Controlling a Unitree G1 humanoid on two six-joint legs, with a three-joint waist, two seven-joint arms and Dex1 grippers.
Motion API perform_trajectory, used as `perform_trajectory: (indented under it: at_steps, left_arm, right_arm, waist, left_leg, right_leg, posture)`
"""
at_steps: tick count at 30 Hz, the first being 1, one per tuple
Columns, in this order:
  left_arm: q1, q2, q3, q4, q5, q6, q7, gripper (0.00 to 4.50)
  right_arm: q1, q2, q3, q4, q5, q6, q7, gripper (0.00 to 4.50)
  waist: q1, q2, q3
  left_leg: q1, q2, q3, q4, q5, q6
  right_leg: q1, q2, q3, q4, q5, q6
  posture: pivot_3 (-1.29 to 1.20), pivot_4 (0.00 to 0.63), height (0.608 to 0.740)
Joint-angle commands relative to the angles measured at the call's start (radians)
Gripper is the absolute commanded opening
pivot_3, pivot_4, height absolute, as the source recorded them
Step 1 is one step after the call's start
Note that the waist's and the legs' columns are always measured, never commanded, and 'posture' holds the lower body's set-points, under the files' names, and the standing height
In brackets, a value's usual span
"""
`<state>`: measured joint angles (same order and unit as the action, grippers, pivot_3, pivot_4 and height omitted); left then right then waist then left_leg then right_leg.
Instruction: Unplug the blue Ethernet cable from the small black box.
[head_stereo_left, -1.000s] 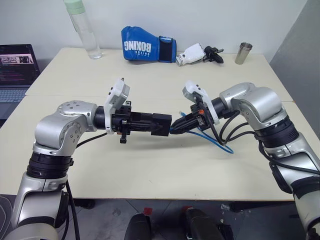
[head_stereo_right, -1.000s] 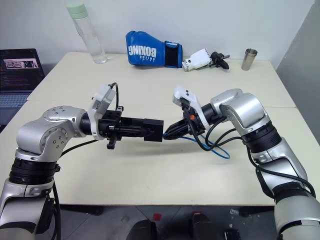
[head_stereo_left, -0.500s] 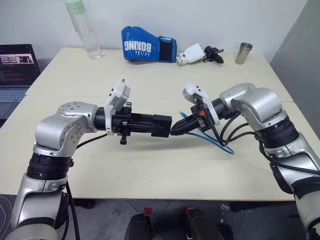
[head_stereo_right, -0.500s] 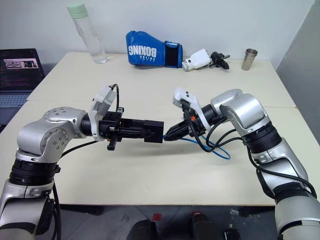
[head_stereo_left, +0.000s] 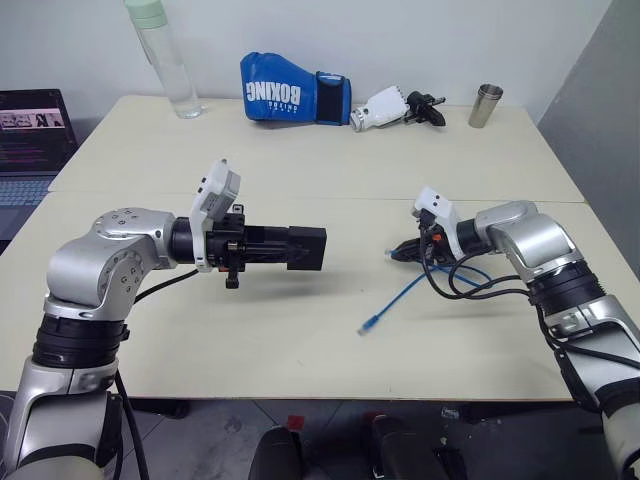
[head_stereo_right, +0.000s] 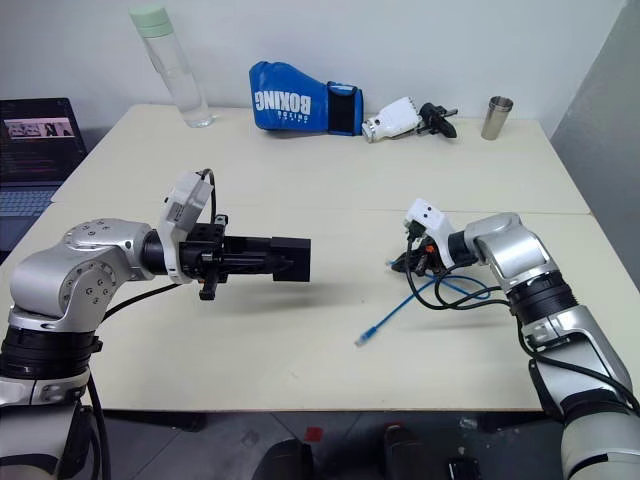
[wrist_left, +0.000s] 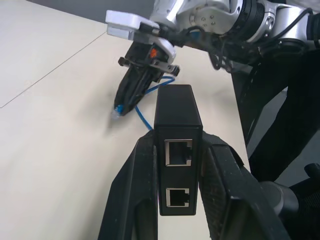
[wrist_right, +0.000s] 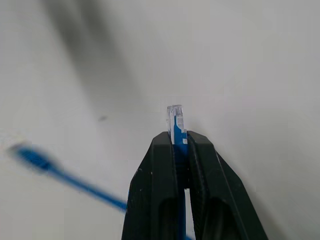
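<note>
On the cream table (head_stereo_left: 300, 330), which carries everything here, the 2 arms reach toward each other with a wide bare stretch between their tips. Beyond both pincers, along the far edge, lies a blue boxing glove (head_stereo_left: 290, 90), with a clear bottle (head_stereo_left: 165, 60) further out past the left arm and a laptop (head_stereo_left: 35, 130) off the table's edge on that same side. Just beside the glove rests a spare white-and-black gripper part (head_stereo_left: 395, 105), and past it a small metal cup (head_stereo_left: 486, 105), both far beyond the right pincer.

The left gripper (wrist_left: 180, 165) is clamped on the small black box (head_stereo_left: 305, 248), its 2 fingers (wrist_left: 137, 190) pressing the box's sides; the box juts out past the fingertips toward the right arm. In the left wrist view the box shows 2 ports, 1 above the other, both with nothing in them.

The right gripper (wrist_right: 176, 142) is closed tight on the blue Ethernet cable (head_stereo_left: 405, 295), pinching it just behind 1 clear plug, which pokes out past the fingertips. That plug is well apart from the box. From the right pincer the cable loops back under the wrist and trails across the table toward the robot, its other plug (head_stereo_left: 368, 325) lying loose on the surface.
</note>
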<state>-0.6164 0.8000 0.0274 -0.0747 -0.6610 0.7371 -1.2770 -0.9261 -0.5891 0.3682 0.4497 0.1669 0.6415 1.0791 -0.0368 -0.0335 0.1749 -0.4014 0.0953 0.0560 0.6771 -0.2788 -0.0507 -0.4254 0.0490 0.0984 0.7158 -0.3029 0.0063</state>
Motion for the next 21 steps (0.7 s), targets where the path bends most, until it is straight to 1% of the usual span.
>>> perform_trajectory:
  at_steps: [1,2,3,5,7,10,15,16,19,20,21]
  left_arm:
    - [-0.002,0.009,0.03,-0.037,-0.018,0.001,0.012,0.76]
    - [-0.002,0.008,0.03,-0.036,-0.018,0.001,0.015,0.76]
    - [-0.002,0.007,0.03,-0.036,-0.018,0.001,0.017,0.76]
    - [0.0,0.009,0.033,-0.035,-0.018,0.001,0.023,0.76]
    - [0.001,0.008,0.036,-0.034,-0.018,0.0,0.03,0.76]
    - [0.005,0.001,0.04,-0.031,-0.016,-0.004,0.049,0.76]
    - [0.02,-0.017,0.056,-0.01,0.013,-0.044,0.109,0.76]
    - [0.022,-0.028,0.064,0.003,0.027,-0.063,0.137,0.76]
    - [0.032,-0.068,0.087,0.053,0.085,-0.138,0.233,0.76]
    - [0.035,-0.086,0.096,0.072,0.103,-0.162,0.27,0.76]
    - [0.036,-0.098,0.101,0.083,0.115,-0.178,0.294,0.76]
  right_arm:
    - [-0.021,0.033,-0.061,0.09,-0.057,-0.081,-0.124,0.37]
    - [-0.03,0.046,-0.079,0.123,-0.064,-0.104,-0.157,0.72]
    - [-0.037,0.055,-0.092,0.148,-0.069,-0.122,-0.179,0.81]
    - [-0.053,0.07,-0.118,0.179,-0.076,-0.15,-0.21,1.39]
    - [-0.066,0.079,-0.135,0.198,-0.081,-0.166,-0.223,1.55]
    - [-0.074,0.082,-0.155,0.19,-0.076,-0.156,-0.213,1.93]
    - [-0.067,0.067,-0.184,0.079,-0.03,-0.066,-0.143,3.01]
    - [-0.061,0.06,-0.188,0.032,-0.01,-0.033,-0.114,3.18]
    - [-0.045,0.052,-0.203,-0.099,0.04,0.053,-0.073,3.88]
    - [-0.039,0.052,-0.206,-0.136,0.053,0.073,-0.069,4.05]
    - [-0.034,0.051,-0.209,-0.163,0.062,0.089,-0.067,4.06]
  waist:
    - [0.0,0.0,0.0]
    - [-0.001,0.0,0.0]
    - [-0.002,0.0,0.0]
    - [-0.004,0.0,0.0]
    - [-0.006,0.0,0.0]
    - [-0.009,0.0,0.0]
    - [-0.012,0.0,0.0]
    - [-0.012,0.0,0.0]
    - [-0.011,0.001,0.0]
    - [-0.01,0.001,0.0]
    - [-0.01,0.001,0.0]
  left_leg:
    - [0.0,0.0,0.0,0.0,0.0,0.0]
    - [0.0,0.0,0.0,0.0,0.0,0.0]
    - [0.0,0.0,0.0,0.0,0.0,0.0]
    - [0.0,0.0,0.0,0.0,0.0,0.0]
    - [0.0,0.0,0.0,0.0,0.0,0.0]
    - [0.0,0.0,0.0,0.0,0.0,0.0]
    - [0.0,0.0,0.0,-0.001,0.0,0.0]
    - [0.0,0.0,0.0,-0.001,0.0,0.0]
    - [0.0,0.0,0.0,0.0,0.0,0.0]
    - [0.0,0.0,0.0,-0.001,0.0,0.0]
    - [0.0,0.0,0.0,0.0,0.0,0.0]
  right_leg:
    - [0.0,0.0,0.0,0.0,0.0,0.0]
    - [0.0,0.0,0.0,0.0,0.0,0.0]
    - [0.0,0.0,0.0,0.0,0.0,0.0]
    - [0.0,0.0,0.0,0.0,0.0,0.0]
    - [0.0,0.0,0.0,0.0,0.0,0.0]
    - [0.0,0.0,0.0,0.0,0.0,0.0]
    - [0.0,0.0,0.0,0.0,0.0,0.0]
    - [0.0,0.0,0.0,0.0,0.0,0.0]
    - [0.0,0.0,0.0,0.001,0.0,0.0]
    - [0.0,0.0,0.0,0.001,0.0,0.0]
    - [0.0,0.0,0.0,0.001,0.0,0.0]
  posture:
    - [0.0,0.15,0.74]
    - [0.0,0.15,0.74]
    - [0.0,0.15,0.74]
    - [0.0,0.15,0.74]
    - [0.0,0.15,0.74]
    - [0.0,0.15,0.74]
    - [0.0,0.15,0.74]
    - [0.0,0.15,0.74]
    - [0.0,0.15,0.74]
    - [0.0,0.15,0.74]
    - [0.0,0.15,0.74]
